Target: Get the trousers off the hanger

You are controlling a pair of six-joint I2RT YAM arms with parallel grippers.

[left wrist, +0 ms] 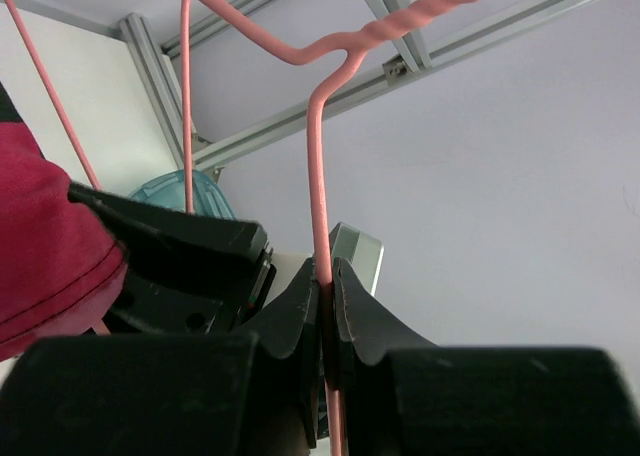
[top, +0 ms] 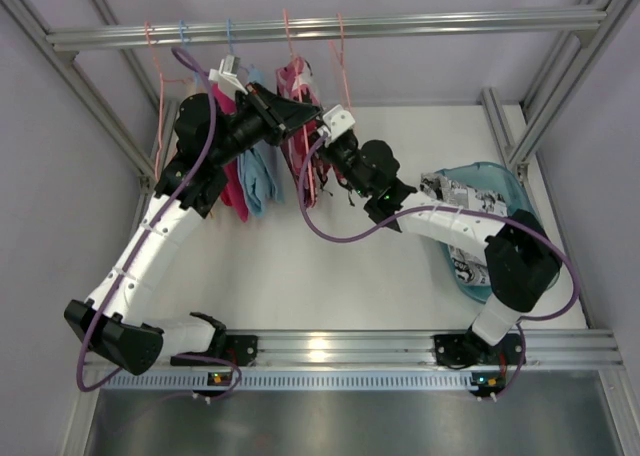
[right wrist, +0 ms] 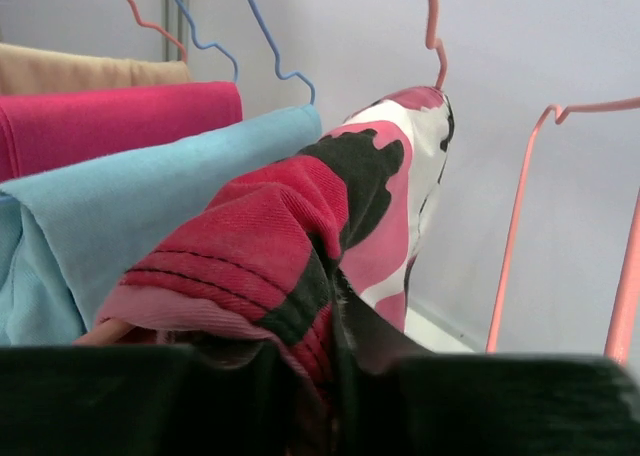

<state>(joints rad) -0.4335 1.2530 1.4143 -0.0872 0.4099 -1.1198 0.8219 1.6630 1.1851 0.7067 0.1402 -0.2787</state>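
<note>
Two clamps are set: the pink hanger (left wrist: 318, 176) is pinched steady in the left gripper (left wrist: 327, 291), and the patched trousers (right wrist: 290, 216) are nipped by the right gripper (right wrist: 325, 361), ready for pulling off.

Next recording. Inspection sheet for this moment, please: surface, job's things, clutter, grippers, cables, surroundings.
Surface: white tabletop, carrying a teal plastic basket.
Job's things: pink-red trousers with black and white patches hang from the aluminium frame rail; black-and-white comic-print trousers lie in the basket.
Clutter: tan garment, magenta garment, light-blue garment hanging alongside.
Grippers: left gripper shut on a pink wire hanger; right gripper shut on the patched trousers.
Cables: purple cable along each arm, the left one looping near the hanger hooks.
Surroundings: aluminium frame, pale lilac walls.
</note>
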